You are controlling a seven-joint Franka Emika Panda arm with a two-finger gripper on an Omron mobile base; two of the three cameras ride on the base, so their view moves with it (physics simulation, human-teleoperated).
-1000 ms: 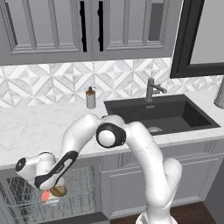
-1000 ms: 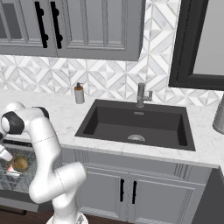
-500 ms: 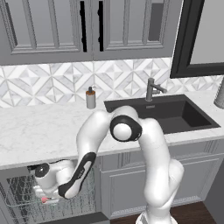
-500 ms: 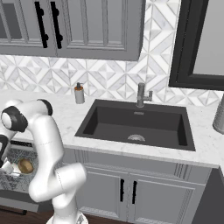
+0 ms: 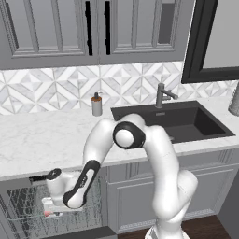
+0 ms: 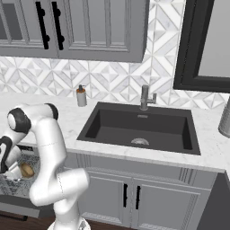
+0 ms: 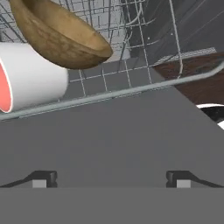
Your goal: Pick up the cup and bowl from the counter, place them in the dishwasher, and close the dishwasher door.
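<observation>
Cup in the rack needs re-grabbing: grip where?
Probably the wall of the short white cylindrical cup near its base, coming over the front rail of the grey wire rack: the cup lies on its side, and the tilted brown bowl crowds its far side.

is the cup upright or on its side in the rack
On its side: in the hand view the cup lies in the dishwasher rack, red inside facing sideways.

Flat, even rendered light all around me, no single source and no glare. Both views from my base are soft and slightly coarse, with faint shading under the wall cabinets. Close ahead of my hand, the bowl (image 7: 59, 37) shows a gentle sheen and darkens underneath; the cup (image 7: 33, 76) beside it shades smoothly. Everything there looks sharp, with no edge distortion.
</observation>
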